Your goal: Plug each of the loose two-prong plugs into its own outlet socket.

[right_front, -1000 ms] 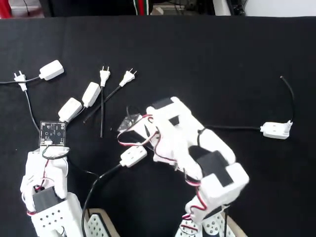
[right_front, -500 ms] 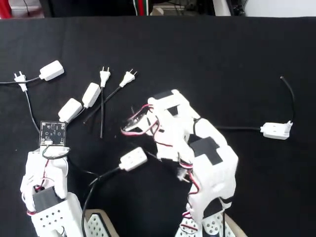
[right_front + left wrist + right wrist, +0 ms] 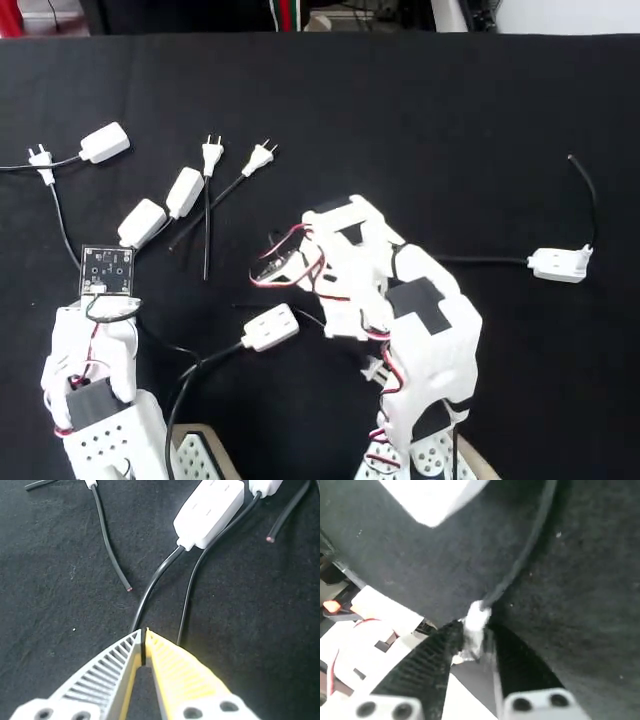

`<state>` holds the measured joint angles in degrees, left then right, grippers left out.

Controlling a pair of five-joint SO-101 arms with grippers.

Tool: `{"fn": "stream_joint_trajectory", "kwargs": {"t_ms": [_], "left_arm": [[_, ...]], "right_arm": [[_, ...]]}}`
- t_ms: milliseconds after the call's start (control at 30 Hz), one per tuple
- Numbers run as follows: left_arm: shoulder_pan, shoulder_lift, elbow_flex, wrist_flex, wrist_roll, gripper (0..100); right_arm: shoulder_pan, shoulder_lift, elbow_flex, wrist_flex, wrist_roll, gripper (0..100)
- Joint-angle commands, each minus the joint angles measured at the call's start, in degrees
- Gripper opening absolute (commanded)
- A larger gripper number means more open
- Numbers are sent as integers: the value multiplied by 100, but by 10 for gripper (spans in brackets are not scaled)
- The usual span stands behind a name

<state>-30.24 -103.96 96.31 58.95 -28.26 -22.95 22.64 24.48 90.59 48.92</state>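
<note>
Here, with right pincer (image 3: 472, 636) clamped on a plug (image 3: 477, 617) beside the lower-centre socket (image 3: 270, 328) and left pincer (image 3: 145, 633) shut on nothing, risks a skewed plug jamming and shoving the unheld socket away.

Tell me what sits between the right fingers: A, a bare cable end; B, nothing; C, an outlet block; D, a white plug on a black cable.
D: the right wrist view shows the right gripper shut on a white plug, its black cable trailing away.
</note>
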Motion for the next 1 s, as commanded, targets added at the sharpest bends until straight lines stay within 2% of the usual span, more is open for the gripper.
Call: {"fn": "stream_joint_trajectory", "kwargs": {"t_ms": [0,267,467,767,967], "left_arm": [[40,9,110,35,-44,33],[40,9,110,35,-44,32],[40,9,110,35,-44,32],[40,9,110,35,-44,33],[40,9,110,26,-44,33]], "right_arm": [[18,-48,13,-44,-308,11],[141,-180,-1174,-35,-1125,12],[141,-1112,-1807,-123,-1424,12],[404,-1596,-1560,-1380,-1925,11],[659,-1833,-1464,-2110,-3147,11]]}}
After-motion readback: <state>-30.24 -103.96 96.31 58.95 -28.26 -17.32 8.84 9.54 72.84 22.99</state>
